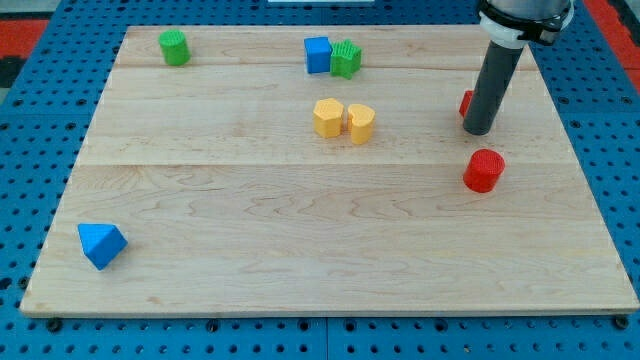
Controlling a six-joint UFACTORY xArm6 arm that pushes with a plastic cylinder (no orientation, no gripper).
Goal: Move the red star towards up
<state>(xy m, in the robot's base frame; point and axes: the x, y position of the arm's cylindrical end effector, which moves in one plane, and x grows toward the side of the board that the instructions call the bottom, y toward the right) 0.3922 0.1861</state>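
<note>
One red block, presumably the red star (466, 103), is peeking out just left of my tip (477, 131), touching or nearly so and mostly hidden by the gripperless rod, while the red cylinder (484, 170) is sitting just below.

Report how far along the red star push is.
Done: my tip has reached the red star, which peeks out mostly hidden behind the rod. In hand: whether the tip touches it cannot be told. Left: the star sits near the board's right edge, above the red cylinder, with board remaining toward the view's top.
</note>
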